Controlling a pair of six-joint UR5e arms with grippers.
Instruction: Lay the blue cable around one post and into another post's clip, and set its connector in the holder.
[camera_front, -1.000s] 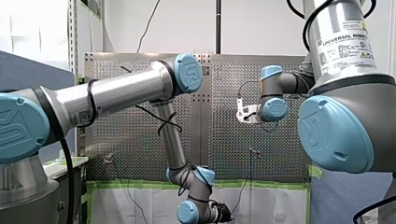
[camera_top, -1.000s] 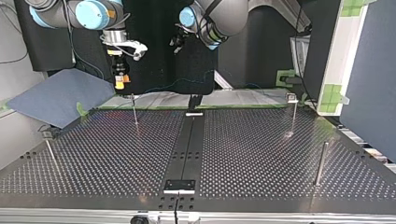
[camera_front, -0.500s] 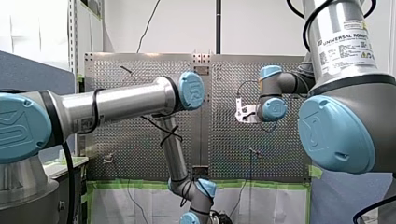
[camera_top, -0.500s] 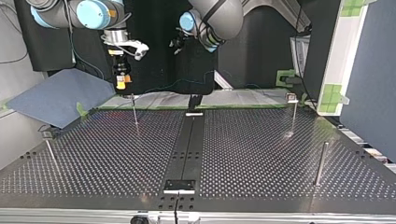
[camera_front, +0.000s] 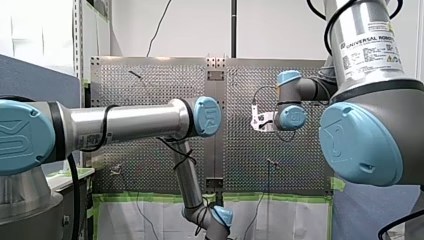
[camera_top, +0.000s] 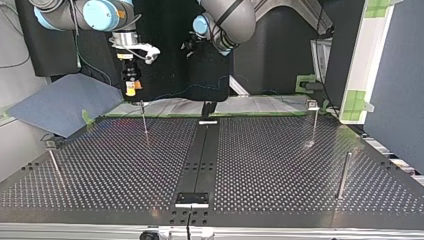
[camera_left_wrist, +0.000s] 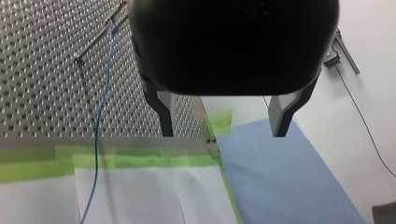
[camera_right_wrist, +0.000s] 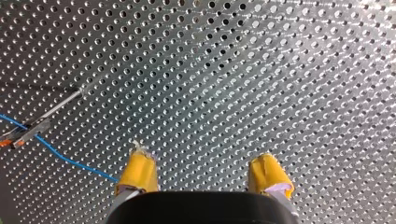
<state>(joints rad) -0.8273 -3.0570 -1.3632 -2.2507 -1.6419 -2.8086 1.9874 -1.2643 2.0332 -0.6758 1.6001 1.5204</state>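
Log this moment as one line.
left gripper: open, empty | right gripper: open, empty, yellow pads | blue cable: ungrasped, runs past post beside right gripper

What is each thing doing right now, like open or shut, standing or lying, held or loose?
left gripper: open, holding nothing.
right gripper: open, yellow pads apart, holding nothing.
blue cable: slack, runs from the top of a post and off the edge of the table; no gripper holds it.
posts: standing upright.
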